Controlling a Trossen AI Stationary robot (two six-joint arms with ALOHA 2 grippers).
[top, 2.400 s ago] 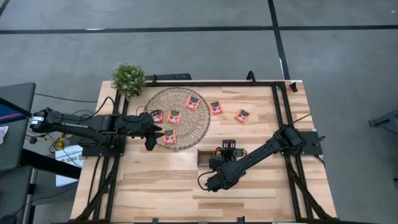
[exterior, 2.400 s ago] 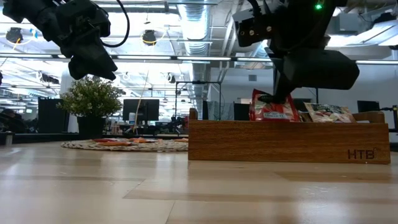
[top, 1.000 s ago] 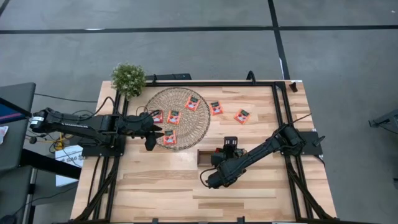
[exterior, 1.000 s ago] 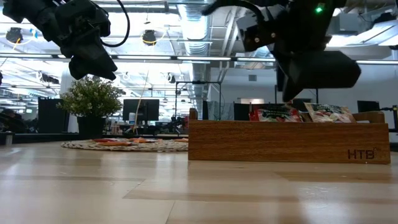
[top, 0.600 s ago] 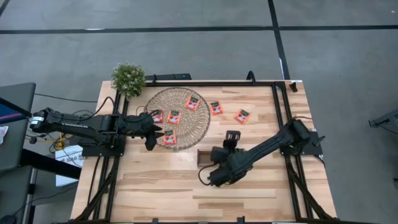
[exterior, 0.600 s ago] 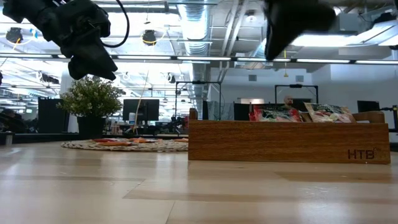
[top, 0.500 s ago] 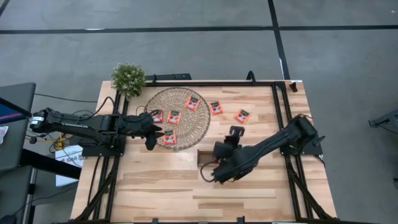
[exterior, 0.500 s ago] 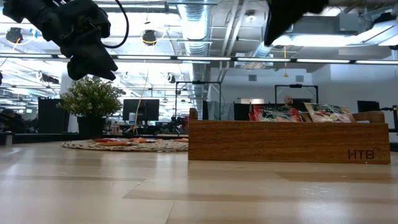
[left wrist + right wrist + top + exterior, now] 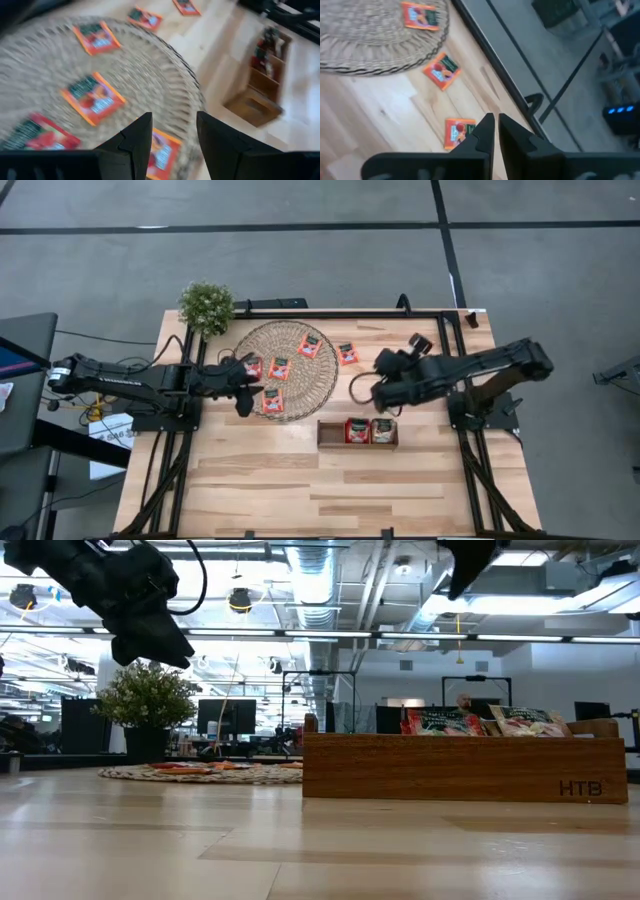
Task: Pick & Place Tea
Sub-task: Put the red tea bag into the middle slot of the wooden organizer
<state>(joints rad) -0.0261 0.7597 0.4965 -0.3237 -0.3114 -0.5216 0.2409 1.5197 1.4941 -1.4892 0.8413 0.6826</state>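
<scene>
Seen from overhead, the right claw (image 9: 380, 394) is hovering above the bench (image 9: 260, 480) to the right of the round woven mat (image 9: 300, 375) and beyond the wooden tray (image 9: 336, 433), its two fingers (image 9: 485, 135) nearly pressed together with only a thin gap between them and nothing pinched there. Directly ahead of it in its wrist camera, one red tea sachet (image 9: 458, 133) is lying flat on the bare wood, with another sachet (image 9: 442, 71) nearer the mat's edge. The left claw (image 9: 243, 394) is hanging over the near rim of the mat with its fingers (image 9: 136, 140) spread and empty (a red sachet (image 9: 161, 151) is showing in the gap between them). Four red sachets are resting on the mat, among them one by its far edge (image 9: 310, 346). Two more sachets (image 9: 357, 430) are standing in the tray's middle and right compartments. A small potted plant (image 9: 207, 307) is sitting at the bench's far left corner.
</scene>
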